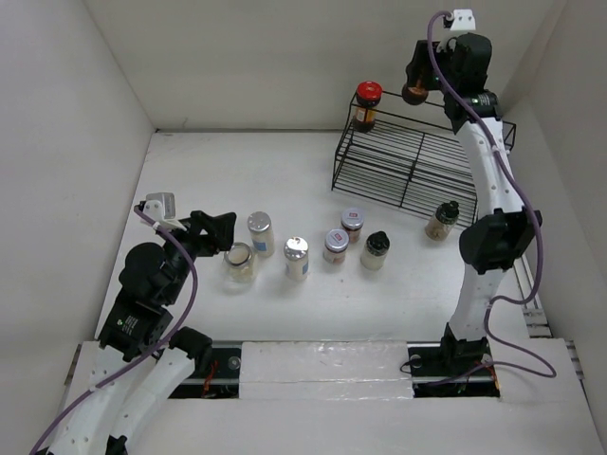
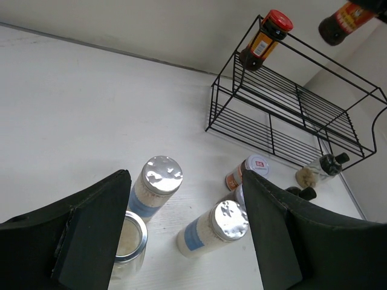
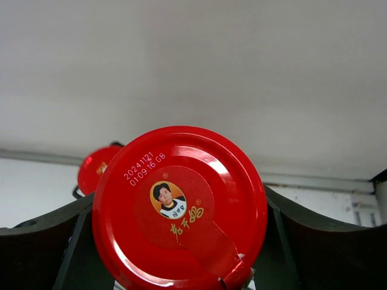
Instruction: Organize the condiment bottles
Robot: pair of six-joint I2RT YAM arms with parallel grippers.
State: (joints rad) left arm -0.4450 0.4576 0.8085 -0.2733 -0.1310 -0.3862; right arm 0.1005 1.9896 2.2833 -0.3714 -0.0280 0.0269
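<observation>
My right gripper (image 1: 414, 83) is shut on a dark jar with a red lid (image 3: 181, 208) and holds it in the air above the black wire rack's top, near its middle. A second dark red-lidded jar (image 1: 367, 104) stands on the rack's top left corner; it also shows in the right wrist view (image 3: 97, 169). Several pale jars stand on the table: two with silver lids (image 1: 260, 232) (image 1: 297, 257), two with labelled lids (image 1: 335, 245) (image 1: 352, 224), two with black lids (image 1: 375, 250) (image 1: 442, 220). My left gripper (image 1: 213, 232) is open and empty, just left of a silver-rimmed jar (image 1: 237, 261).
The black wire rack (image 1: 417, 156) stands at the back right against the wall, with its lower shelf bare (image 2: 290, 115). White walls enclose the table on three sides. In the left wrist view the silver-lidded jars (image 2: 156, 187) (image 2: 214, 226) lie between my fingers (image 2: 97, 229).
</observation>
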